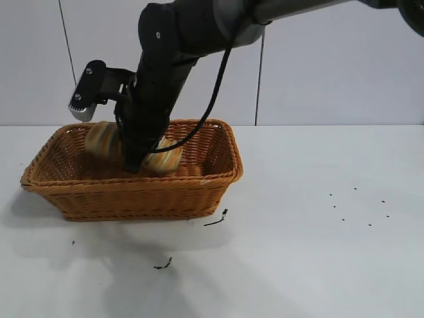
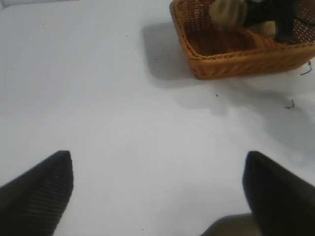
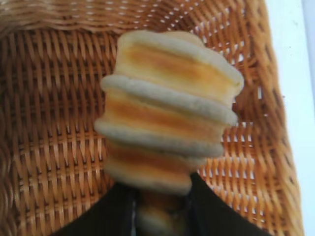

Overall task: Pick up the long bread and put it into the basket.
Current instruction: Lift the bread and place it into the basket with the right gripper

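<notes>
Right gripper (image 1: 136, 156) down inside the basket (image 1: 212, 173), fingers clamped on the long bread (image 3: 167, 123), loaf held over the woven floor, within the braided rim. Left gripper (image 2: 157, 189) spread wide over bare table (image 2: 123, 123), well apart from the basket; open white surface on the basket's other sides.

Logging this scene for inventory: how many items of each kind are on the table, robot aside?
Bread: 1, the long bread, held by the right tool inside the basket.
Basket: 1, the basket.
Total: 2.
</notes>
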`<state>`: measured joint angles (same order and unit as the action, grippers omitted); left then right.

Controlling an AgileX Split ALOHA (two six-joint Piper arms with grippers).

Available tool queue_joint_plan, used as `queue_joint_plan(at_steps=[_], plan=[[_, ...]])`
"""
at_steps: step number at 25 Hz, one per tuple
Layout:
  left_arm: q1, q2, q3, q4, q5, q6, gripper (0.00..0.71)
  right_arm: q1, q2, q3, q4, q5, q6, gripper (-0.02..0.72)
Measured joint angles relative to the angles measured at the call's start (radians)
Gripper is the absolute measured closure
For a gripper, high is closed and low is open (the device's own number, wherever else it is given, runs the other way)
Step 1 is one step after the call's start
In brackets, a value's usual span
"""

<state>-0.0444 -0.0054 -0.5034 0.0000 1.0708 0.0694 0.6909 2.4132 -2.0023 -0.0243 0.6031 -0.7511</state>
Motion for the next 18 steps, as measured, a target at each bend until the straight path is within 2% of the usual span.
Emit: queue_joint_plan(at_steps=[2, 3, 7, 9, 10, 13, 15, 18], plan=[[0.0, 0.0, 0.0, 0.0, 0.0, 0.0, 0.014, 0.0, 0.0, 0.0, 0.0, -0.002, 0.022, 0.134], [0.0, 0.0, 0.0, 0.0, 0.0, 0.0, 0.014, 0.0, -0.001, 0.0, 0.001, -0.002, 0.036, 0.093], [0.0, 0.0, 0.0, 0.0, 0.0, 0.0, 0.014, -0.003, -0.029, 0.0, 0.003, -0.002, 0.101, 0.043], [0.0, 0.0, 0.0, 0.0, 0.0, 0.0, 0.014, -0.01, -0.063, -0.004, 0.005, 0.008, 0.163, 0.04], [0.0, 0.0, 0.0, 0.0, 0.0, 0.0, 0.014, -0.015, -0.08, -0.005, 0.005, 0.016, 0.204, 0.04], [0.0, 0.0, 0.0, 0.0, 0.0, 0.0, 0.014, -0.036, -0.141, -0.027, 0.005, 0.075, 0.396, 0.039], [0.0, 0.0, 0.0, 0.0, 0.0, 0.0, 0.014, -0.06, -0.172, -0.055, 0.001, 0.151, 0.527, 0.037], [0.0, 0.0, 0.0, 0.0, 0.0, 0.0, 0.014, -0.116, -0.204, -0.1, 0.001, 0.282, 0.655, 0.034]])
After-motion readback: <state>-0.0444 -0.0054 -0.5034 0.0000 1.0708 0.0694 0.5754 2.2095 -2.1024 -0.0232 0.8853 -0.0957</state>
